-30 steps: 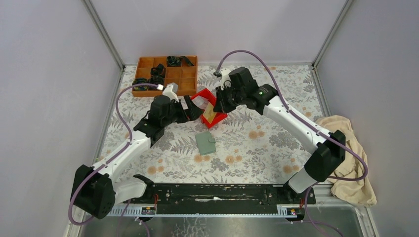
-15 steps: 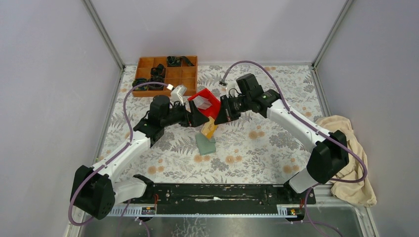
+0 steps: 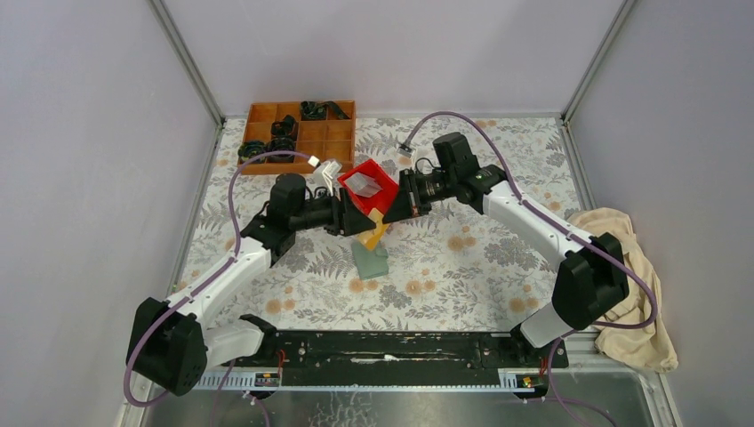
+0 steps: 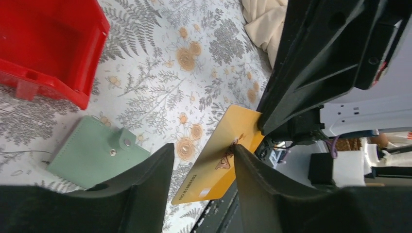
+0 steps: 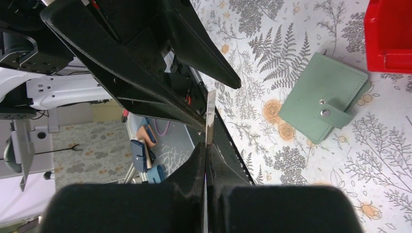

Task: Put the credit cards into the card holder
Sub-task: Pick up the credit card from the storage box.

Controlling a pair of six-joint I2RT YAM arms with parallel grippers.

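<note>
My right gripper [image 3: 392, 213] is shut on the yellow-tan credit card [image 3: 376, 233] and holds it tilted in the air just above and behind the card holder [image 3: 370, 260], a closed sage-green wallet lying flat on the table. In the right wrist view the card [image 5: 210, 114] shows edge-on, pinched between the fingertips [image 5: 206, 148]. My left gripper [image 3: 352, 221] is open. In the left wrist view the card [image 4: 218, 155] sits inside its gap [image 4: 201, 167], against the right finger. A whitish card [image 3: 360, 183] lies in the red bin [image 3: 382, 182]. The dark grey card is hidden.
The red bin sits just behind both grippers. A brown wooden compartment tray [image 3: 313, 133] with black parts stands at the back left. A beige cloth [image 3: 628, 285] lies at the right edge. The wallet also shows in both wrist views [image 4: 92, 153] [image 5: 323, 97].
My right gripper took the yellow-tan card out of the red bin and carried it forward over the wallet. My left gripper swung right until its open fingers straddle the card. The bin shifted slightly back-left.
</note>
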